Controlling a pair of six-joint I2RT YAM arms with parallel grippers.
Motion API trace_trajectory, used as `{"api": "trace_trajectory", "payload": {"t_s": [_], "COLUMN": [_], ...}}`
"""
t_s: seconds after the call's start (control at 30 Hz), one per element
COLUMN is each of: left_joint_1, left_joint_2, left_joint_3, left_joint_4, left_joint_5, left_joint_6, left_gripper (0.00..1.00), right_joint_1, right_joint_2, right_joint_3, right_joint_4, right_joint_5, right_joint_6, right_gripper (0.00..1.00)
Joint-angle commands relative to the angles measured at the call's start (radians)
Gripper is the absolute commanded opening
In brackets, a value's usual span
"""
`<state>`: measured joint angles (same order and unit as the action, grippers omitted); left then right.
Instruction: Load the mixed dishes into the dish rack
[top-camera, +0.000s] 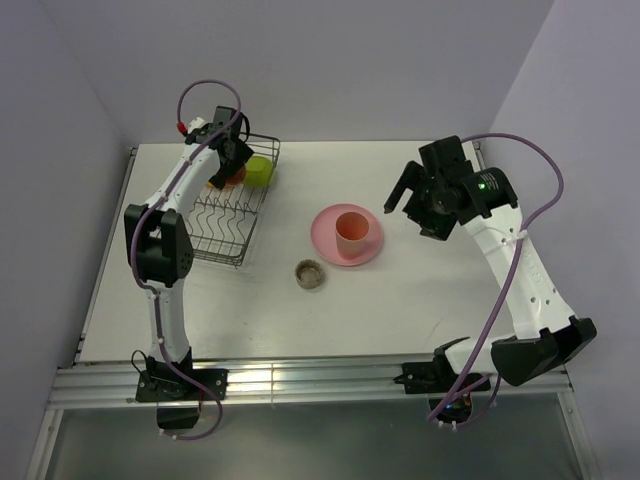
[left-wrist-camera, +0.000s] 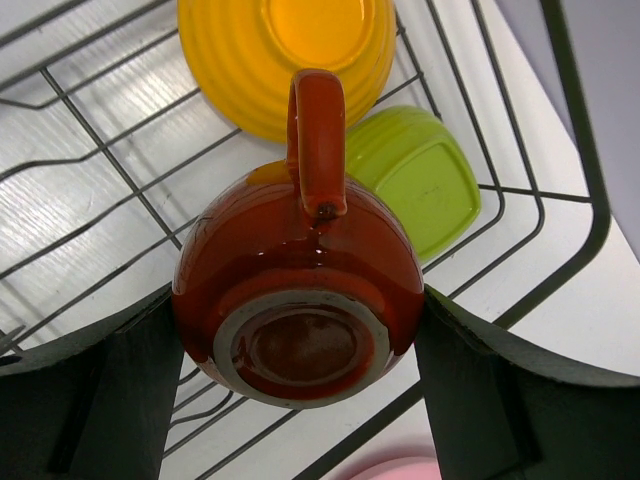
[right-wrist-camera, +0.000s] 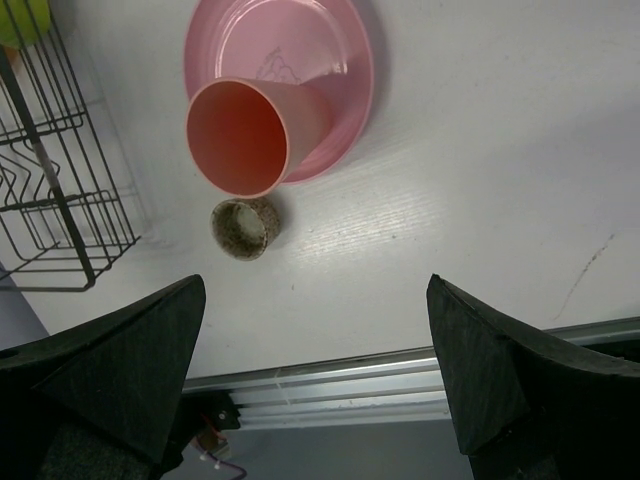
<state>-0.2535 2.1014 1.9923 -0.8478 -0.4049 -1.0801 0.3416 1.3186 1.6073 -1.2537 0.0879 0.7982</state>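
The red mug (left-wrist-camera: 300, 300) hangs bottom-up over the black rack (top-camera: 230, 215), near the orange bowl (left-wrist-camera: 285, 50) and green bowl (left-wrist-camera: 415, 180) inside. The pink cup (right-wrist-camera: 255, 135) stands on the pink plate (right-wrist-camera: 330, 50), with the little grey dish (right-wrist-camera: 245, 228) beside it.

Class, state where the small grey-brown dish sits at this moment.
Top view: the grey-brown dish sits mid-table, just near-left of the pink plate and right of the dish rack.

Setting: robot test cell, laboratory type.
Enclosure: plain lilac walls (top-camera: 330, 70) on three sides.
Fittings: white worktop (top-camera: 420, 300), aluminium mounting rail (top-camera: 320, 382), purple cabling (top-camera: 208, 83).
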Motion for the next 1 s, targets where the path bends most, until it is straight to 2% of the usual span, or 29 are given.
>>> {"api": "trace_trajectory", "payload": {"t_s": [0.0, 0.13, 0.37, 0.97], "left_joint_1": [0.008, 0.010, 0.013, 0.011], "left_joint_2": [-0.009, -0.012, 0.071, 0.124], "left_joint_3": [0.024, -0.015, 0.062, 0.046], "left_joint_4": [0.015, 0.027, -0.037, -0.028], "left_joint_5": [0.040, 0.064, 0.120, 0.153], "left_joint_6": [-0.046, -0.066, -0.106, -0.133], "left_gripper": [0.00, 0.00, 0.00, 0.00], "right_joint_1": [-0.019, -0.036, -0.046, -0.073], "right_joint_2": [-0.044, -0.055, -0.070, -0.104], "right_joint_3": [-0.017, -0.027, -0.043, -0.096], "right_joint_4": [0.034, 0.042, 0.054, 0.069], "right_joint_5": [0.013, 0.006, -0.004, -0.010], "right_joint_6": [-0.013, -0.013, -0.007, -0.007], "right_gripper": [0.99, 0.99, 0.99, 0.98]}}
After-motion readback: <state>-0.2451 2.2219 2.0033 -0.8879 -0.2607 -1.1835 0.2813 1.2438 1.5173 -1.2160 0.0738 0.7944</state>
